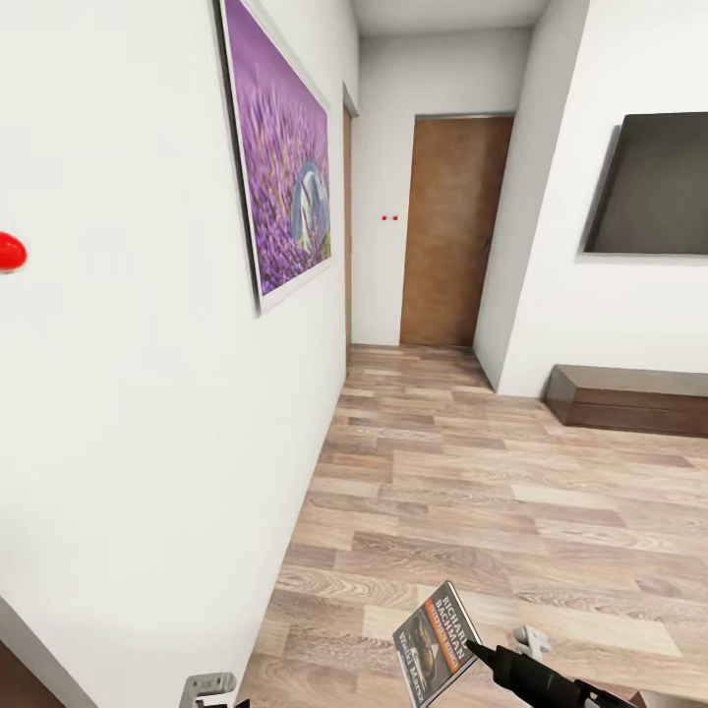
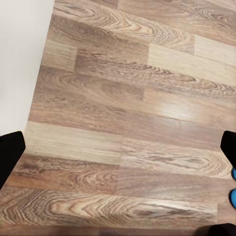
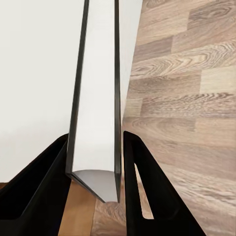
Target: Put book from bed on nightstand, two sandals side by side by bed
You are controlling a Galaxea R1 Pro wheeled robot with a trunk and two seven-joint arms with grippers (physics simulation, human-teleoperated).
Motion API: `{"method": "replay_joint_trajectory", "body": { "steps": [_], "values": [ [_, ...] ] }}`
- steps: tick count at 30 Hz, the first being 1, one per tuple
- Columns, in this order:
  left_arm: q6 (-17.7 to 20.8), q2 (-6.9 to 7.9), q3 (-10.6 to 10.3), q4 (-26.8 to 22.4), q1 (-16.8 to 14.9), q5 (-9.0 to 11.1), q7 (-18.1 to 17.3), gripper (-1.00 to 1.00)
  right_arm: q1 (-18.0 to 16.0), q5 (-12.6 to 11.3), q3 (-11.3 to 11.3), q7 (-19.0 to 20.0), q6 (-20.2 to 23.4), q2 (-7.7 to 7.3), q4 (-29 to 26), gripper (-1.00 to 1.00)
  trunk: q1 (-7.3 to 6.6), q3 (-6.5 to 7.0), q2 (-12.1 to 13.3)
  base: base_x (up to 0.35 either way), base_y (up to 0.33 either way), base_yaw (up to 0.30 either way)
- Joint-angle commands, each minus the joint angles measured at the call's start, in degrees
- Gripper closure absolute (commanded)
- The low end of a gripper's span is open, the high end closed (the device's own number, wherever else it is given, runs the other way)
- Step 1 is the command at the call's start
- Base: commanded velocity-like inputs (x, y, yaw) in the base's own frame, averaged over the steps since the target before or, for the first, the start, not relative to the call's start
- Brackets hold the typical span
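The book cover reads "RICHARD BACHMAN" in white; its smaller lettering is illegible.

The floor is wood plank, grained in light and mid brown, with a soft sheen in the left wrist view. The walls are smooth matt white. The door and low cabinet look like brown wood. The painting is glossy. The book has a shiny printed cover and white paper pages. The right gripper fingers are matt black.
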Motion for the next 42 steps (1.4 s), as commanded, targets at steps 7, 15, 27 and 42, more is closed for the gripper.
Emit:
{"method": "replay_joint_trajectory", "body": {
  "steps": [7, 15, 27, 42],
  "values": [
    [-0.2, 0.01, -0.5, 0.1, 0.0, 0.5, -0.2, -1.00, -0.1, -0.2, 0.0, 0.2, -0.2, -0.03, 0.2, 1.00, 0.01, -0.08, 0.0, 0.010, 0.010, -0.017],
    [-0.2, 0.01, -0.5, 0.1, 0.0, 0.5, -0.2, -1.00, -0.1, -0.2, 0.0, 0.2, -0.2, -0.03, 0.2, 1.00, 0.01, -0.21, 0.0, 0.000, 0.000, -0.170],
    [-0.2, -0.01, -0.5, 0.1, -0.1, 0.5, -0.2, -1.00, -0.1, -0.2, 0.0, 0.2, -0.2, -0.03, 0.2, 1.00, 0.01, -0.22, 0.0, 0.135, 0.000, -0.065],
    [-0.2, -0.14, -0.5, 0.1, 0.0, 0.5, -0.2, -1.00, 0.0, -0.2, 0.0, 0.2, -0.2, -0.03, 0.2, 1.00, 0.01, -0.22, 0.0, 0.187, 0.043, 0.000]
  ]
}}
